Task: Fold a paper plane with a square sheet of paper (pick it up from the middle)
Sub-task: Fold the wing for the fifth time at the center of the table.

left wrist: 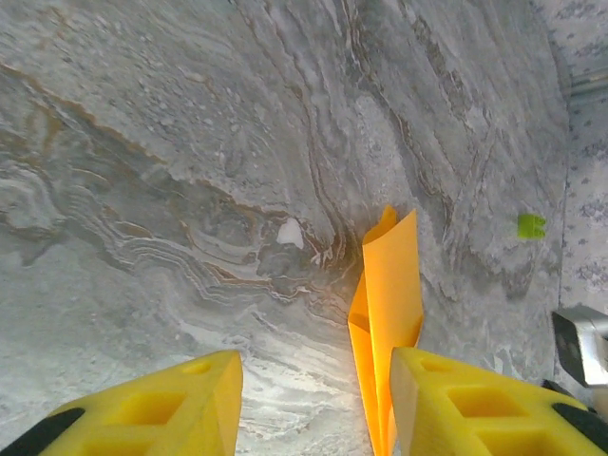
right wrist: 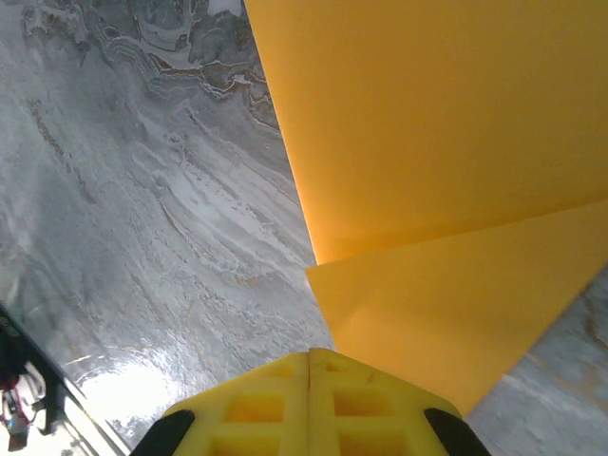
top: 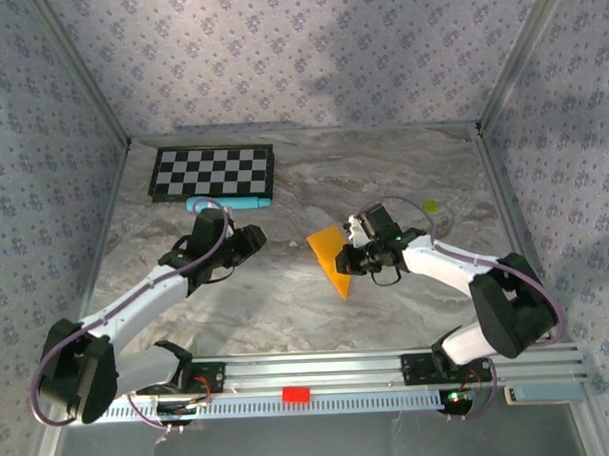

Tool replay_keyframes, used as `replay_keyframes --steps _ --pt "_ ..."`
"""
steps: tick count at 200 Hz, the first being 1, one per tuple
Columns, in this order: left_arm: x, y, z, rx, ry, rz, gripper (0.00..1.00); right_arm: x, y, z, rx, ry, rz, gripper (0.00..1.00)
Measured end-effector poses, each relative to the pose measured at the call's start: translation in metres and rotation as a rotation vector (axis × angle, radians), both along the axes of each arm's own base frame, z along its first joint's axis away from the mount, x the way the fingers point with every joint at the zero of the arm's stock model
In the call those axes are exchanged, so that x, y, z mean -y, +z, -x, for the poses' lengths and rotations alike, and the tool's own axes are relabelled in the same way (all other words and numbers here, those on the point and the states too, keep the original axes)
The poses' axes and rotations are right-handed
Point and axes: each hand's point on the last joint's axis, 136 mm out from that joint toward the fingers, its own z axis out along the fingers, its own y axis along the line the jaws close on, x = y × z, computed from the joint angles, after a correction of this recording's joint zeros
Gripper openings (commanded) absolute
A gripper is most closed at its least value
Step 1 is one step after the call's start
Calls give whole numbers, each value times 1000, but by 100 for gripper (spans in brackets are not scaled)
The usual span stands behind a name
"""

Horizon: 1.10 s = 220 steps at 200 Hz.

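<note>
My right gripper [right wrist: 312,353] is clamped shut at the edge of the square sheet of paper [top: 333,255], centre frame. My left gripper [left wrist: 313,366] hangs open. The paper looks light and floppy, so I'd pinch along the fold.

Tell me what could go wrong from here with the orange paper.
1. The right gripper is shut at the edge of the folded orange paper; a real pinch is unclear, so the sheet may slip or tear.
2. The left gripper is open, apart from the paper, so nothing pins it and it could slide on the smooth table.
3. A flap stands raised, so the crease may spring open.
</note>
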Motion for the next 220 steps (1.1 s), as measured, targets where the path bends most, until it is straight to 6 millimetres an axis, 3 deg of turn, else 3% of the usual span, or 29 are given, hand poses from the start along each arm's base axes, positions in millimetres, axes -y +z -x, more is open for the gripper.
replay_keyframes --steps 84,139,187,220 --pt "34 -14 5 -61 -95 36 30 -5 -48 6 -191 -73 -5 7" --pt "64 -29 11 -110 -168 71 21 -19 -49 11 -227 -179 -79 7" --pt "104 -32 -1 -129 -222 106 12 -33 -47 23 -239 -287 -123 5" --pt "130 -49 -7 -169 -249 114 8 -31 -47 29 -223 -343 -114 4"
